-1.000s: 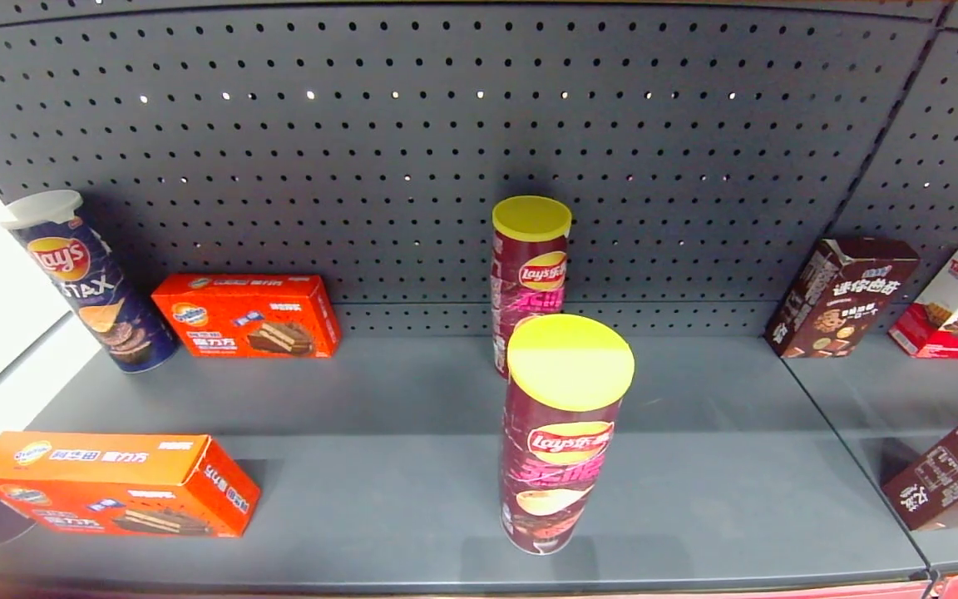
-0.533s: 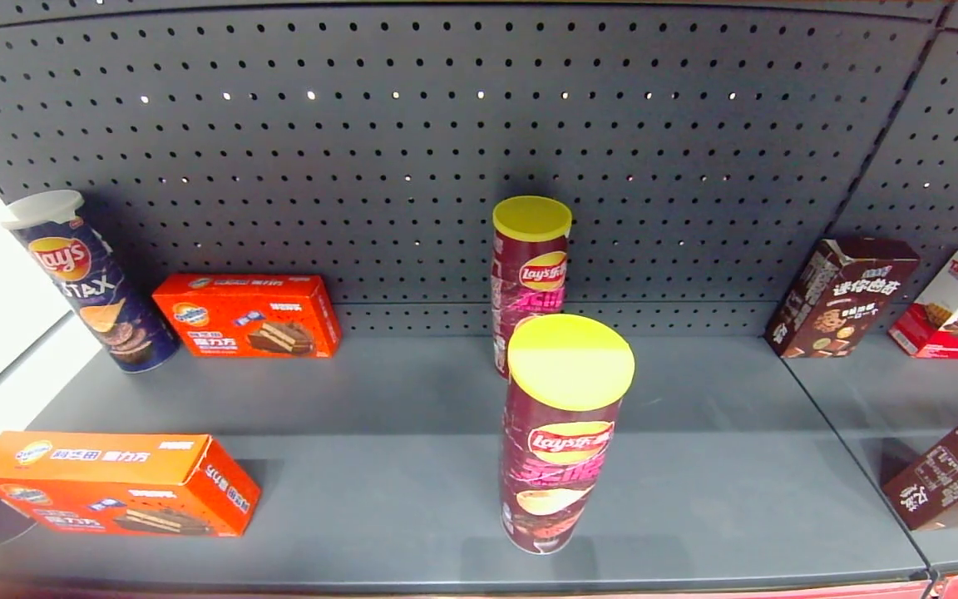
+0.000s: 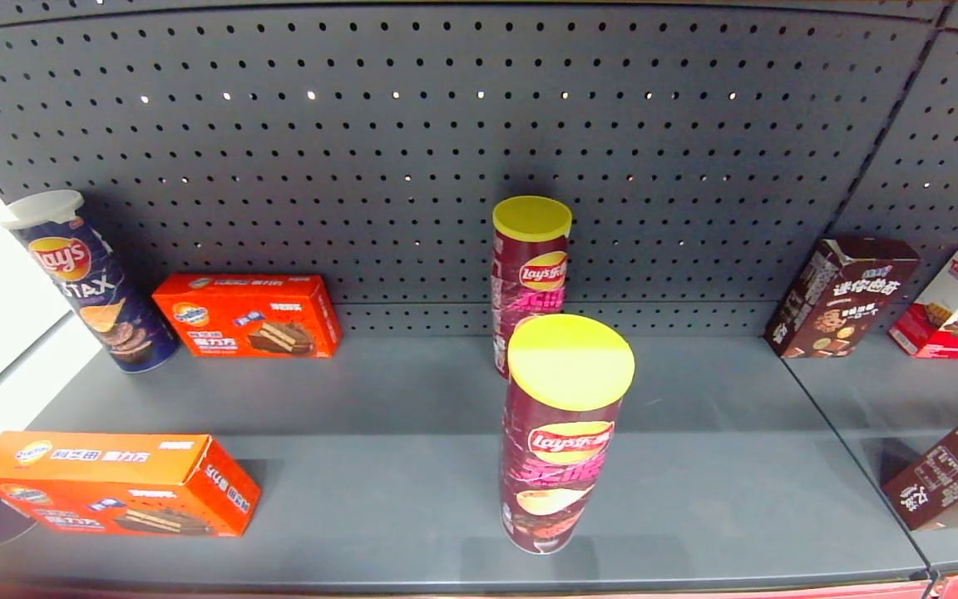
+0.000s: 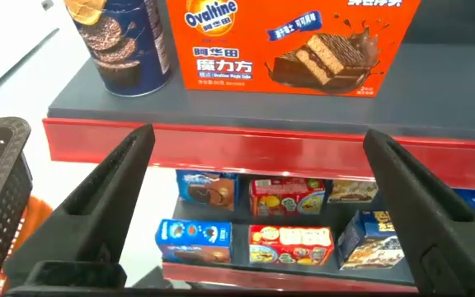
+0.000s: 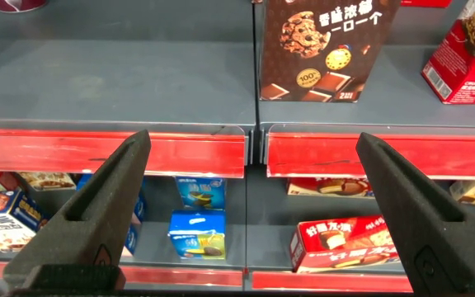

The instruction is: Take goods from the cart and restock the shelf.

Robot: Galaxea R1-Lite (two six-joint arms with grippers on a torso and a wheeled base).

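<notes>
Empty jaws facing the shelf
The left gripper and right gripper gape wide, holding nothing; front can stands mid-shelf, just ahead of back can

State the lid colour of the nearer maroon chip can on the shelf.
Yellow. The lid shows best in the head view, seen from above.

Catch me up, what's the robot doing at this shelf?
Nothing is in hand at the moment. The left gripper and right gripper both hang open and empty in front of the shelf, fingers spread wide. On it stand two maroon chip cans, the front can ahead of the back can. An orange box lies at front left and a brown box stands at back right.
</notes>
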